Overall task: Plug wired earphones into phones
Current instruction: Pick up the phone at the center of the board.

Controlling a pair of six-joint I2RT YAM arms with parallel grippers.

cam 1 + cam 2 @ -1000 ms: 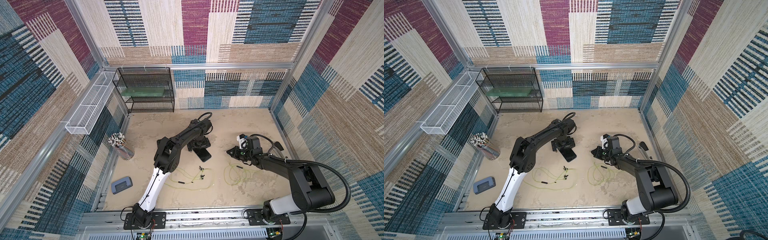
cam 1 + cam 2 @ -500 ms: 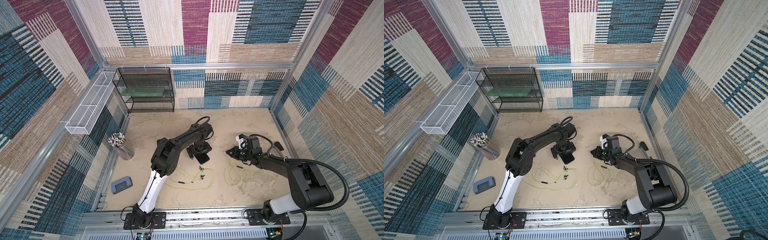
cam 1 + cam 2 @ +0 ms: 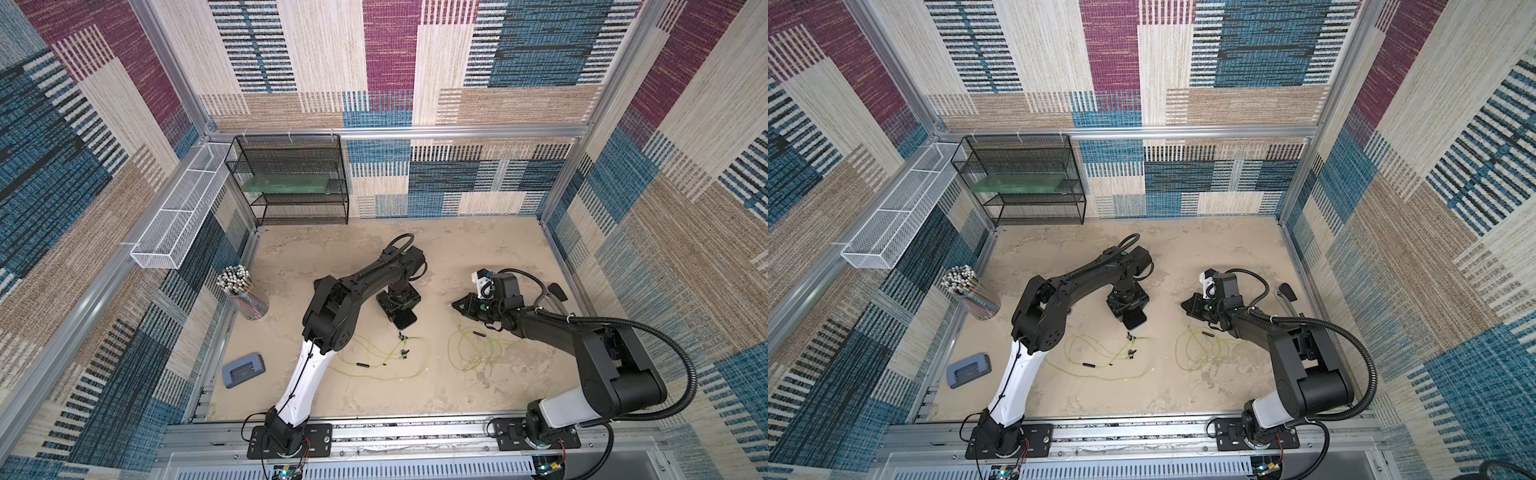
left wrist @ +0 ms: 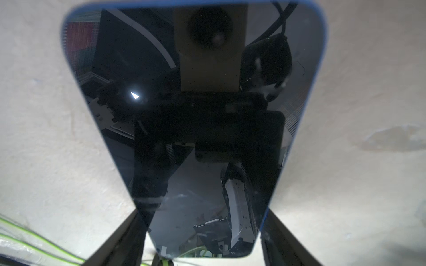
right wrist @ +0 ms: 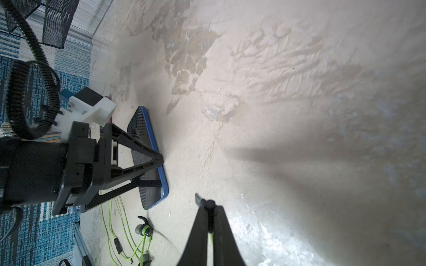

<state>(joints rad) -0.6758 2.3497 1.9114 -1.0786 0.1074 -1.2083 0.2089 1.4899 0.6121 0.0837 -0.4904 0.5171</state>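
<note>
- against a second ago, the left gripper (image 3: 400, 309) has come down over the blue-rimmed phone (image 3: 408, 321) near the middle of the table (image 3: 353, 257). less of the phone shows now, only its 5 o'clock end poking out from under the gripper.
- the right gripper (image 3: 454, 305), at 3 o'clock of the phone and apart from it, has barely shifted.
- the left wrist view alone shows the glossy screen up close, with one finger (image 4: 124, 239) hard by each long edge. the jaws stand apart astride the phone; i cannot tell whether they press it.
- the right wrist view alone shows the right fingers together, pinching a black plug (image 5: 209, 205) whose yellow-green cable runs back between them. in the top views this is too small to make out.
- both top views alone show the sets whole: the loose earphones (image 3: 402, 353) at 7 o'clock of the phone, the held earphones (image 3: 478, 333) looped at 4 o'clock.
- a grey-blue hole punch (image 3: 243, 370) lies at 8 o'clock, well apart.
</note>
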